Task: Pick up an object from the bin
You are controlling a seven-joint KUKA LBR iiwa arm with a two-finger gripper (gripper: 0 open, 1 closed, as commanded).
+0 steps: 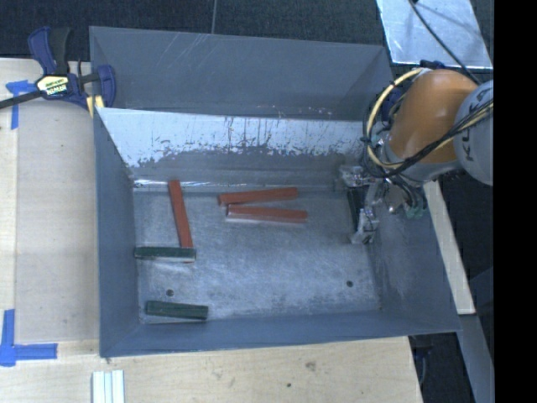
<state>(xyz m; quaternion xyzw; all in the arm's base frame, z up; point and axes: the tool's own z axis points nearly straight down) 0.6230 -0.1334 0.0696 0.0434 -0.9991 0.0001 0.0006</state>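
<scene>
Over on the right side of the bin (115, 242), your camera view has the gripper (363, 227) low beside the wall; open or closed, you can't tell. Well to its left lies a red-brown bar (268, 216), its twin (258, 197) just behind. Farther left: a third red bar (179, 215) and two dark green bars (176, 311).

Robot lab: grey metal bin (117, 225), cabled arm (428, 124).
</scene>
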